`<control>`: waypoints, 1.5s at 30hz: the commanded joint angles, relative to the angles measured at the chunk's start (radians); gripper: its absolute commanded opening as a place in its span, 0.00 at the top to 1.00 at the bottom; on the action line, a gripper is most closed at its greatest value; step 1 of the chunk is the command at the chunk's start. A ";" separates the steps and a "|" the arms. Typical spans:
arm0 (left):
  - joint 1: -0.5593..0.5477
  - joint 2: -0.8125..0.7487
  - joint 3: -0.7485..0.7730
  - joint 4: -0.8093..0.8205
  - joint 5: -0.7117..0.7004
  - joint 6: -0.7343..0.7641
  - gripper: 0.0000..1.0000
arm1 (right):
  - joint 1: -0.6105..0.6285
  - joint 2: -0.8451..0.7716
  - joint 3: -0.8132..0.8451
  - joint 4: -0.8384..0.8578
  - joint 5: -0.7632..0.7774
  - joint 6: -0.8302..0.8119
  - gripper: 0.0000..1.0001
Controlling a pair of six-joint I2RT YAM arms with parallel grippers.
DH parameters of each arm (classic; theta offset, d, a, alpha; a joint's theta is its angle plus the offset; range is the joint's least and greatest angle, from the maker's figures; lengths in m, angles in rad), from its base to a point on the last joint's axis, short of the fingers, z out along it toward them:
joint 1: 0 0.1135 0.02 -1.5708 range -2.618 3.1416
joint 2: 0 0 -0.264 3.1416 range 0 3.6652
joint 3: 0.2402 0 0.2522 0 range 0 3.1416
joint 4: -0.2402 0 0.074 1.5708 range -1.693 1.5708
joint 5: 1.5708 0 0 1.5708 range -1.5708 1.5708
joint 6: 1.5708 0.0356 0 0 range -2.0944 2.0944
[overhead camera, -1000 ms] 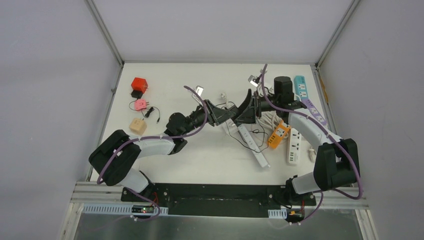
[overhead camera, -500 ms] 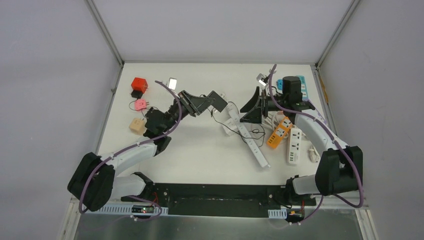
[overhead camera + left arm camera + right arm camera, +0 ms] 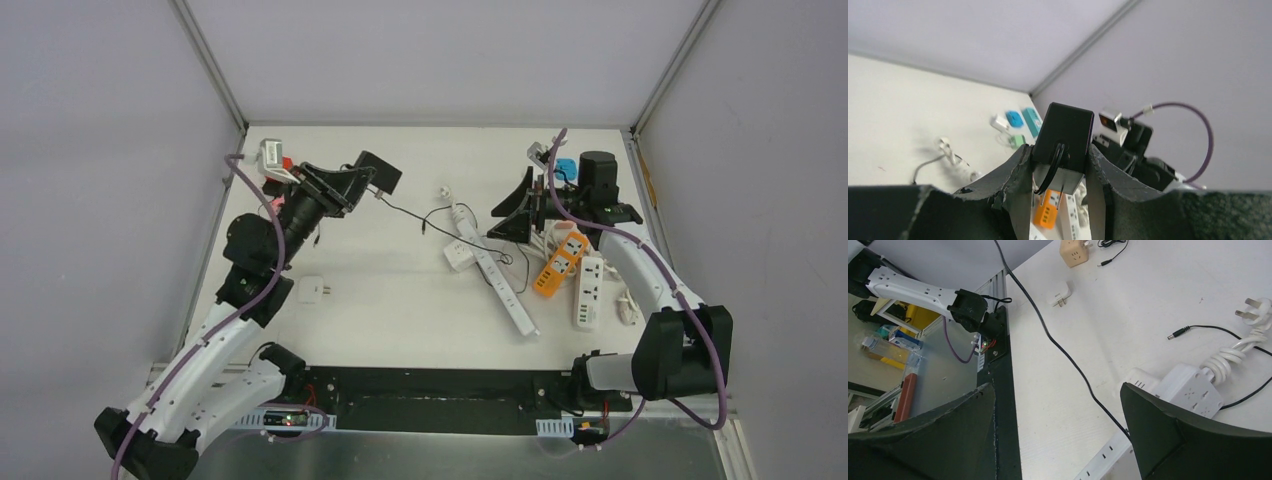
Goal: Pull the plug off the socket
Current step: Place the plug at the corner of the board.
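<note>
Jaws on the left gripper are clamped on the black plug, pinching its lower end where the lead comes out. The plug sits high over the far left of the tabletop, well apart from the white strip and plainly out of any socket. The right gripper hangs near the strip with its jaws spread wide, holding nothing.

From where I stand, the lead is the worry. It runs from the plug down across the tabletop towards the strip, and on the right wrist camera it passes out of sight behind one right finger. I can't tell where its other end sits. If the left arm carries the plug further off, I'd expect that lead to pull tight and either tug the plug askew in the jaws or drag the strip along, since nothing is pinning the strip down. It could also catch on that right finger if the right arm moves.

The grip looks low on the plug, so a sideways jerk from the lead might twist it loose. Let go from that height, it would likely tumble among the small pieces near the left edge, such as the white adapter.
</note>
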State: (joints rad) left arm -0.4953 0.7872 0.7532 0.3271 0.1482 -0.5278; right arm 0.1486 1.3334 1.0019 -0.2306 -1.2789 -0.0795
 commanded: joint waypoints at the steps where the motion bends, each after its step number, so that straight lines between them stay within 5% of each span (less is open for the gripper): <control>1: 0.011 -0.038 0.153 -0.186 -0.188 0.127 1.00 | -0.012 -0.027 0.017 0.019 0.022 -0.025 0.00; 20: 0.030 0.252 0.764 -0.360 -0.412 0.296 1.00 | -0.014 -0.011 0.003 0.051 0.024 0.003 0.00; 36: 0.049 0.614 1.623 -0.638 -0.503 0.561 1.00 | 0.003 0.008 -0.022 0.058 0.143 -0.039 0.00; 45: 0.049 0.624 1.674 -0.633 -0.557 0.630 1.00 | 0.039 -0.005 -0.146 0.201 0.263 -0.165 0.00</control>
State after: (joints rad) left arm -0.4561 1.4212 2.4298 -0.3103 -0.3847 0.0433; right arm 0.1680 1.3426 0.8787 -0.1200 -1.0706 -0.1379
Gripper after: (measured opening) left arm 0.361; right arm 0.996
